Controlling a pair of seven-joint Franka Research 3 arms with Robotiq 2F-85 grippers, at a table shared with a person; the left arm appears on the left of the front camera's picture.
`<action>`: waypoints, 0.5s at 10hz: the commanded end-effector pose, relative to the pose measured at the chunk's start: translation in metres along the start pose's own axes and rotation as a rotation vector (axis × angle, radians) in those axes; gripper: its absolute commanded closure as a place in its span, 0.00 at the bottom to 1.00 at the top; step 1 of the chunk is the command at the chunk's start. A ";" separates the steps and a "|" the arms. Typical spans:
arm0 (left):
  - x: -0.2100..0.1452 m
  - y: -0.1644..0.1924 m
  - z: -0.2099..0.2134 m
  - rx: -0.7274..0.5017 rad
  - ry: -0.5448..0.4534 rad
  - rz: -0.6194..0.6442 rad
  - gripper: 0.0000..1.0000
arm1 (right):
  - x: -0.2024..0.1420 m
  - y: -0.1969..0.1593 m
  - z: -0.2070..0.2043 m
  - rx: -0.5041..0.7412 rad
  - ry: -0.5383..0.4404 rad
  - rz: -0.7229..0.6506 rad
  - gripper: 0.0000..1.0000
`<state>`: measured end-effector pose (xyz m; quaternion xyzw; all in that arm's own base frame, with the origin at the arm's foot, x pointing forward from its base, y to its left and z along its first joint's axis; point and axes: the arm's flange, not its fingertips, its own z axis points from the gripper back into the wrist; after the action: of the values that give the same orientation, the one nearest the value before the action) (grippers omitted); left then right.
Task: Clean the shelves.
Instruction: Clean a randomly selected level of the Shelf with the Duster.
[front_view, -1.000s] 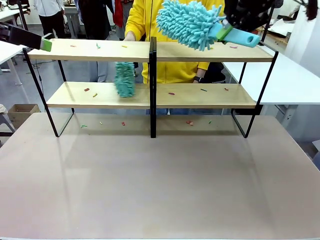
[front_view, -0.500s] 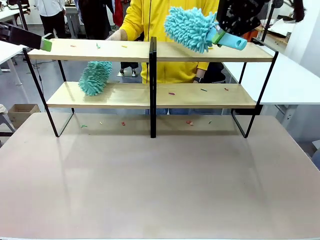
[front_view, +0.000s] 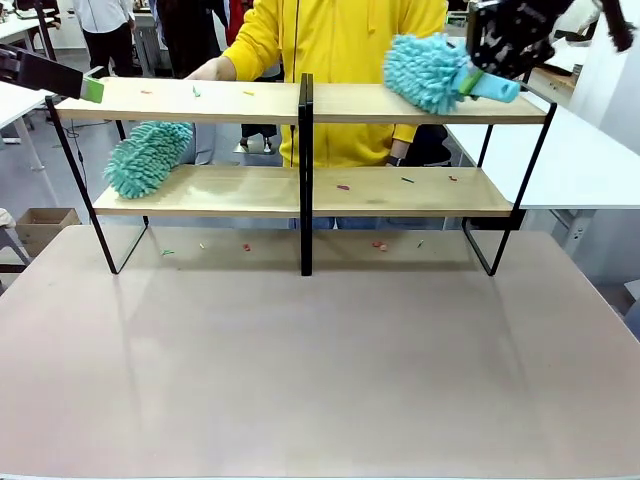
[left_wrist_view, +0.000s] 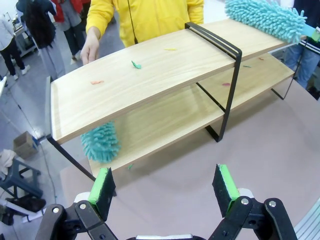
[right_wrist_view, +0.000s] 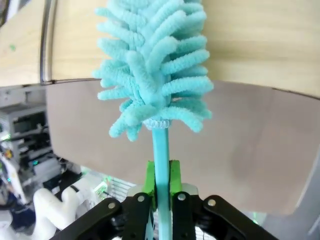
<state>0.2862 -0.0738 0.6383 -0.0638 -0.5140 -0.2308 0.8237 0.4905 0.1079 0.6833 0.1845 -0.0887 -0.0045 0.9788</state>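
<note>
The left gripper (left_wrist_view: 165, 184) hangs empty, jaws apart, off the left end of the shelves (front_view: 215, 190), which stand at the far side of the table (front_view: 320, 380). A teal duster (front_view: 147, 157) moves left along the lower board, handle hidden; the right gripper (right_wrist_view: 161, 176) clenches a second duster (front_view: 428, 70) resting on the top board.

I get bright, even light from above that leaves only faint shadows and a soft sheen on the table (front_view: 320, 350) under the shelves (front_view: 400, 190), while my left wrist feed bows them toward 12 o'clock and my right wrist feed goes soft behind the duster (right_wrist_view: 155, 70) around 8 o'clock.
</note>
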 end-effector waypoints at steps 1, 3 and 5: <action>0.000 0.000 0.001 0.005 -0.001 -0.001 0.00 | -0.009 -0.018 0.004 -0.104 -0.002 -0.107 0.87; 0.000 0.000 0.001 0.005 -0.001 -0.001 0.00 | -0.012 -0.053 0.015 -0.184 -0.054 -0.180 0.87; 0.000 0.000 0.001 0.005 -0.001 -0.001 0.00 | -0.019 -0.071 0.038 -0.159 -0.284 0.009 0.87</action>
<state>0.2861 -0.0739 0.6384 -0.0638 -0.5141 -0.2309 0.8236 0.4807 0.0313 0.6936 0.0986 -0.1501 -0.0716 0.9811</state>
